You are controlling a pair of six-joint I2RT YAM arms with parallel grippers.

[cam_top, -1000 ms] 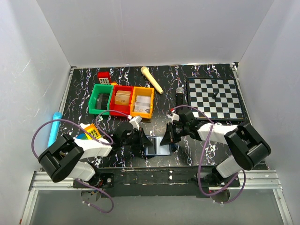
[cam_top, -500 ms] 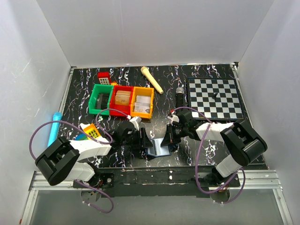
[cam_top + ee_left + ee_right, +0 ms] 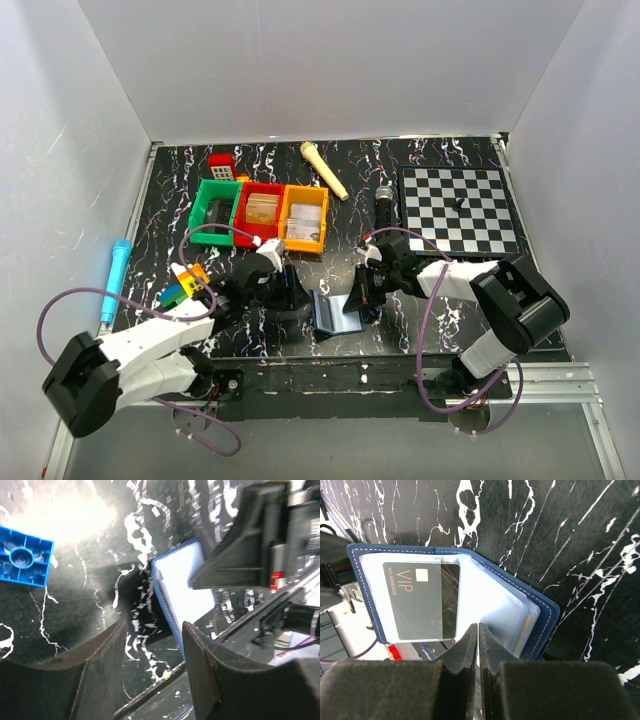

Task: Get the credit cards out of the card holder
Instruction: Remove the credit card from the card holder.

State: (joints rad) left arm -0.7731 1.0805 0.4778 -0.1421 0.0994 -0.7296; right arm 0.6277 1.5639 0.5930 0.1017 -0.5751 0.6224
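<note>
While right hand pinches card holder, left hand hovers open.

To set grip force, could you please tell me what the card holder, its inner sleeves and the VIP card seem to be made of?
The card holder: navy leather or imitation, matte, stitched edge; inner sleeves: soft clear plastic, glossy, see-through; VIP card: probably rigid plastic, dark, smooth, printed lettering.

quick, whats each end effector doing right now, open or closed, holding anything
left end effector: open, holding nothing
right end effector: closed, pinching the opened card holder
</note>
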